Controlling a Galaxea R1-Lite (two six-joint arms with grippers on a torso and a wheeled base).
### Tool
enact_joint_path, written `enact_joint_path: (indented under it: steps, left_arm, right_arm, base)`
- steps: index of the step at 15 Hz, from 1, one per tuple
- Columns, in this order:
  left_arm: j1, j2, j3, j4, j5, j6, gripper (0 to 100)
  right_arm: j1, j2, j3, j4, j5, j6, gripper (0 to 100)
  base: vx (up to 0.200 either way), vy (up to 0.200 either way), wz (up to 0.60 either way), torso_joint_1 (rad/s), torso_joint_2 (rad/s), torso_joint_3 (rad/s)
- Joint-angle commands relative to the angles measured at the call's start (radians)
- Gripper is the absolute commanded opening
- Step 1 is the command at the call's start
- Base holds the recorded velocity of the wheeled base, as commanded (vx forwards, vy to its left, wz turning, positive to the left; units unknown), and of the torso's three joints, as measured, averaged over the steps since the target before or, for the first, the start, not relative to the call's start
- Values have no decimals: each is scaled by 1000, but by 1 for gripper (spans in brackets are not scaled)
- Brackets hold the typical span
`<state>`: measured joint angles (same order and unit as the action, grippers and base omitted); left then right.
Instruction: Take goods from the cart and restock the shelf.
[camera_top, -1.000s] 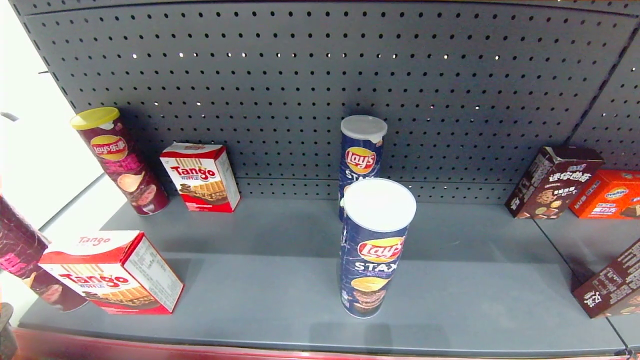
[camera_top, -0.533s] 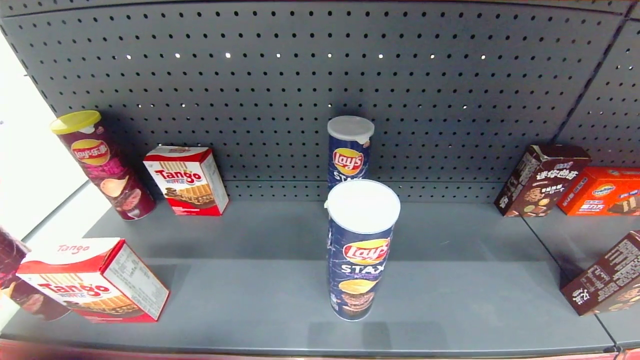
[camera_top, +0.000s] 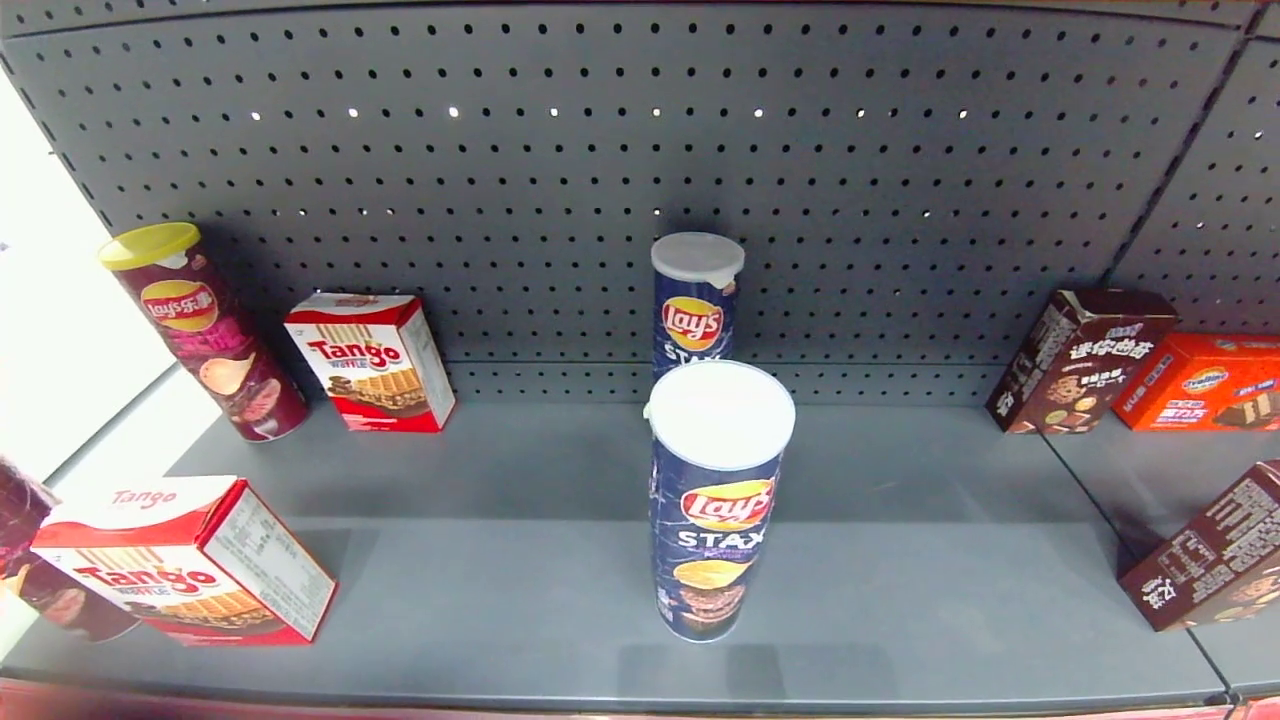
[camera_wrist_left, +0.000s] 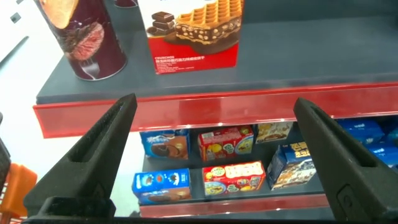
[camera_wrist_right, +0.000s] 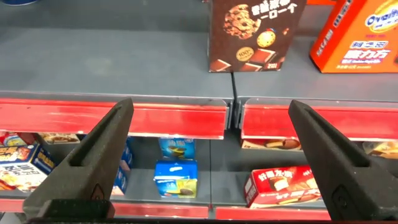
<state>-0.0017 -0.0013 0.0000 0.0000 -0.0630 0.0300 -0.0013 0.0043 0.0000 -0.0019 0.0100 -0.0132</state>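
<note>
On the grey shelf (camera_top: 900, 560), two blue chip cans stand upright in the middle, one at the front (camera_top: 715, 500) and one behind it (camera_top: 693, 300) against the pegboard. My left gripper (camera_wrist_left: 214, 102) is open and holds nothing; it sits in front of the shelf's red front edge (camera_wrist_left: 261, 109), below a wafer box (camera_wrist_left: 193, 31) and a maroon can (camera_wrist_left: 81, 37). My right gripper (camera_wrist_right: 211, 104) is open with nothing in it, facing the red edge (camera_wrist_right: 168, 115) below a brown cookie box (camera_wrist_right: 255, 31) and an orange box (camera_wrist_right: 357, 34).
A maroon can (camera_top: 205, 330) and a wafer box (camera_top: 370, 360) stand at the back left, another wafer box (camera_top: 185, 560) at the front left. Brown boxes (camera_top: 1080, 360) (camera_top: 1205, 560) and an orange box (camera_top: 1200, 385) are on the right. A lower shelf holds several small boxes (camera_wrist_left: 227, 177).
The head camera has shifted a little, so the whole picture slid left. The goods on the shelf have not moved.
</note>
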Motion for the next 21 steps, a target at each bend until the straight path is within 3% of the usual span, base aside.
enact_joint_path:
  steps: [1,6,21]
  left_arm:
    - [0,1,0,0,0,-1,100]
    - [0,1,0,0,-1,1,100]
    - [0,1,0,0,0,1,100]
  right_arm:
    - [0,3,0,0,-1,-1,100]
    - [0,3,0,-1,-1,-1,100]
    - [-2,3,0,-1,-1,2,100]
  base:
    - [0,0,0,0,0,0]
    - [-120,0,0,6,2,1]
    - [0,0,0,0,0,0]
